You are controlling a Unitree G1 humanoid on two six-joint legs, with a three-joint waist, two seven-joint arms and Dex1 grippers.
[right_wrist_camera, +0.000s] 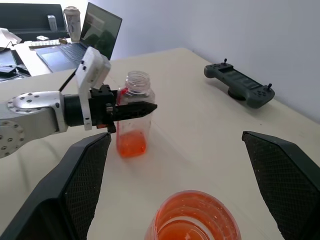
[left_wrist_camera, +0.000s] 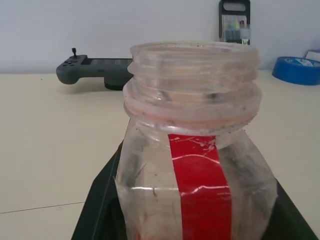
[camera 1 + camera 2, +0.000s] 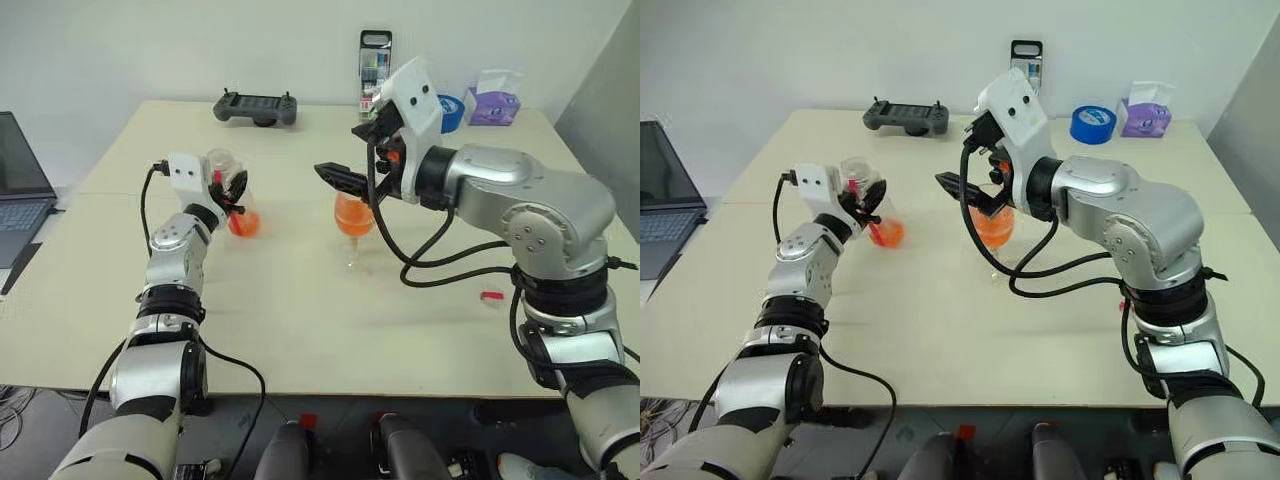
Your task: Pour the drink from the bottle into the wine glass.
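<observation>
My left gripper (image 3: 232, 190) is shut on the bottle (image 3: 236, 196), a small clear plastic one with a red label strip (image 2: 200, 180). It stands upright with its neck uncapped, low over the table's left half. A little orange-red drink (image 3: 244, 224) sits in its bottom. The wine glass (image 3: 354, 222) stands at mid-table, its bowl holding orange drink (image 1: 192, 220). My right gripper (image 1: 176, 136) hangs open just above and in front of the glass with nothing between its fingers. One finger (image 3: 343, 179) crosses the rim.
A black game controller (image 3: 256, 107), a tall packaged item (image 3: 375, 60), a blue tape roll (image 3: 452, 110) and a purple tissue pack (image 3: 493, 103) line the far edge. A laptop (image 3: 20, 195) sits off the left side. A small red item (image 3: 491, 296) lies right of the glass.
</observation>
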